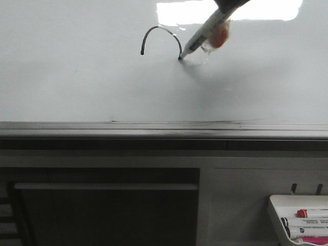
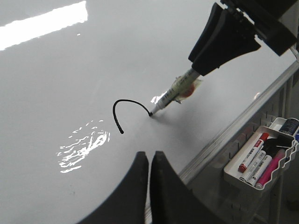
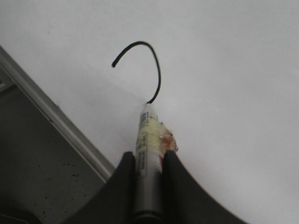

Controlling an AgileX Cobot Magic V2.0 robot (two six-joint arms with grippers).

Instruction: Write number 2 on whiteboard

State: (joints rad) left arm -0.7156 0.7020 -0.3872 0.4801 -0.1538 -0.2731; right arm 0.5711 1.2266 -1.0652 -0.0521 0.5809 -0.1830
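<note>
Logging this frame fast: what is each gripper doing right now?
Left gripper: shut, holding nothing.
Right gripper: shut on the marker, tip touching the whiteboard.

The marker tray (image 1: 277, 215) runs off the front view's corner — its pens' (image 1: 307, 222) labels are too small to read.

You've got no legible text: marker (image 3: 148, 140) label print is too blurred, whiteboard (image 1: 77, 87) carries only a black curved stroke (image 1: 161, 38).
</note>
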